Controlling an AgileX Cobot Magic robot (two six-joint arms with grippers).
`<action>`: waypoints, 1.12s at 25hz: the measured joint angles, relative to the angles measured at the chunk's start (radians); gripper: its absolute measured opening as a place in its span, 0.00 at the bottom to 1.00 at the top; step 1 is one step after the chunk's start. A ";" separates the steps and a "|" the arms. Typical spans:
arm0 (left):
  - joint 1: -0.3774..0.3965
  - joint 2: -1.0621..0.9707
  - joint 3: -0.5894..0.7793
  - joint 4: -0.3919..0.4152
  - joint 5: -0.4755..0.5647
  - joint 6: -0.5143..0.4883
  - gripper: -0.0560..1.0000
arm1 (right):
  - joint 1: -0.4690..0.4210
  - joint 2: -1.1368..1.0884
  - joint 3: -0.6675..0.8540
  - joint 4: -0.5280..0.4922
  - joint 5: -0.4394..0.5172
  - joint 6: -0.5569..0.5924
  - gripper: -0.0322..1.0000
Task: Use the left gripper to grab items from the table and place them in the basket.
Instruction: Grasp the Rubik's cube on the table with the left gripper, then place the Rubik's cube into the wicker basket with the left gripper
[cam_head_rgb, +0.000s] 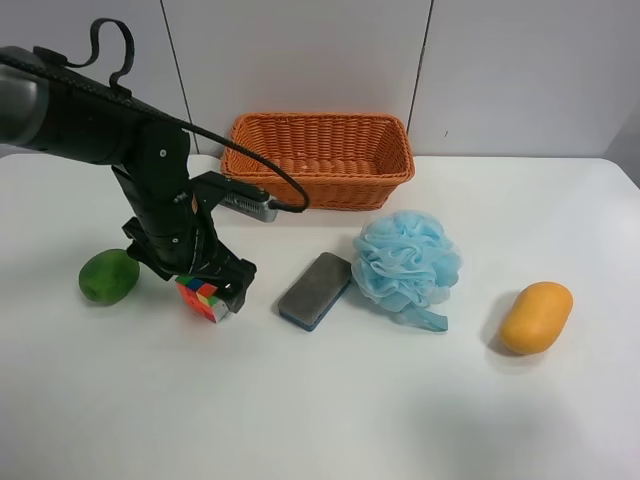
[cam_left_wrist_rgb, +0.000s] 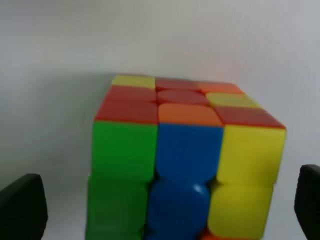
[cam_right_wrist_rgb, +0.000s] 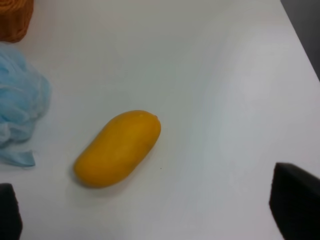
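The multicoloured puzzle cube sits on the white table. My left gripper is lowered over it. In the left wrist view the cube fills the space between the fingertips, which stand apart on either side with gaps, so the gripper is open. The green fruit lies just beside the arm. The grey-blue sponge, blue pouf and mango lie in a row. The wicker basket stands behind them. My right gripper is open above the table near the mango.
A black cable loops from the left arm across the basket's front left corner. The pouf and a corner of the basket show in the right wrist view. The table's edge and a dark gap lie beyond the mango.
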 joint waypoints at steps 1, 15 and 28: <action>0.000 0.010 0.000 0.001 -0.008 0.000 0.99 | 0.000 0.000 0.000 0.000 0.000 0.000 0.99; 0.000 0.067 0.000 0.002 -0.058 0.000 0.76 | 0.000 0.000 0.000 0.000 0.000 0.000 0.99; 0.000 0.061 -0.001 0.008 -0.044 0.001 0.59 | 0.000 0.000 0.000 0.000 0.000 0.000 0.99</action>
